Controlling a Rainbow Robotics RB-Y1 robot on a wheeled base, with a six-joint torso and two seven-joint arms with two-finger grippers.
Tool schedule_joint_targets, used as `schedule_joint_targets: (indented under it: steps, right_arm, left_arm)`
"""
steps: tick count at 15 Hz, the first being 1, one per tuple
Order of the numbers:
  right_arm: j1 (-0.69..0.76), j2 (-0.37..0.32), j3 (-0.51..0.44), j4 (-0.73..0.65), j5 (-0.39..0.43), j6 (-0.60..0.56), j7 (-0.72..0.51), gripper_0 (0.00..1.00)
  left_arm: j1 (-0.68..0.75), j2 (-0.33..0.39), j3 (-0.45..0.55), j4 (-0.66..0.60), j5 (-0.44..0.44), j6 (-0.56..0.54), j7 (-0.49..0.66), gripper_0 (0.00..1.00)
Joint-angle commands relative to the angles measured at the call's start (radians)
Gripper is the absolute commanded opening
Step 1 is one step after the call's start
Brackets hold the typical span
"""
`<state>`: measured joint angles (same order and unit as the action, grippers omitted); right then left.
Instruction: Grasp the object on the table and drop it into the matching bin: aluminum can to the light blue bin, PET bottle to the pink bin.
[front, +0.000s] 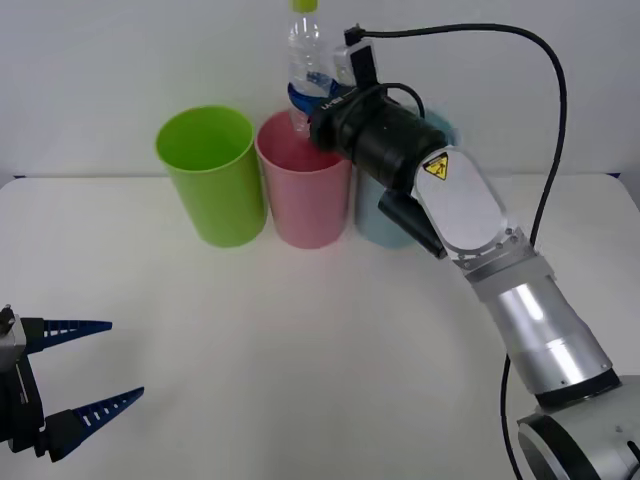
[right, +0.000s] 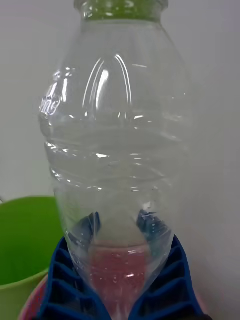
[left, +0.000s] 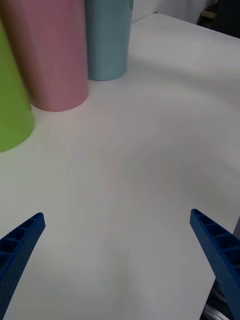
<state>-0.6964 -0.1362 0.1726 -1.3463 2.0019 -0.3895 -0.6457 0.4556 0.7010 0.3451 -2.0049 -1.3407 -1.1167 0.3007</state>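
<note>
Nearest to the robot, at the low left corner of the front view, the left gripper (front: 85, 365) hangs well above the white table (front: 330, 350) with its two blue ribbed fingers spread wide and nothing between them; in the left wrist view the same fingers (left: 20, 245) stand at the two bottom corners over bare tabletop. The right arm reaches forward from the lower right, across the table, up to the row of three cups at the far side. There the right gripper (right: 117, 287) is closed on the lower part of the PET bottle (front: 308, 70), and the blue fingers (right: 67, 280) press on both sides of the clear body. The bottle is upright, with the lime-green cap on top. It is held in the air over the mouth of the pink bin (front: 305, 195), and its base is near the rim level. The lime-green cup (front: 212, 175) stands just beside the pink bin on the left. The light blue bin (front: 380, 225) stands on the right, mostly hidden behind the right arm.
</note>
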Motion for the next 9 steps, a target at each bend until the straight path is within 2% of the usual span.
schedule_joint_targets:
  steps: [1, 6, 8, 9]
  right_arm:
    - [0.000, 0.000, 0.005, 0.012, 0.009, -0.002, -0.006, 0.00]
    - [-0.002, 0.000, 0.007, 0.021, 0.011, 0.000, -0.014, 0.00]
    - [-0.002, 0.001, 0.008, 0.021, 0.011, 0.000, -0.012, 0.62]
    - [-0.002, 0.000, 0.008, 0.021, 0.011, -0.002, -0.012, 0.79]
  left_arm:
    - [0.000, 0.000, 0.000, 0.000, 0.000, 0.000, 0.000, 1.00]
    - [0.000, 0.000, 0.000, 0.000, 0.000, 0.000, 0.000, 1.00]
    - [0.000, 0.000, 0.000, 0.000, 0.000, 0.000, 0.000, 1.00]
    - [0.000, 0.000, 0.000, 0.000, 0.000, 0.000, 0.000, 1.00]
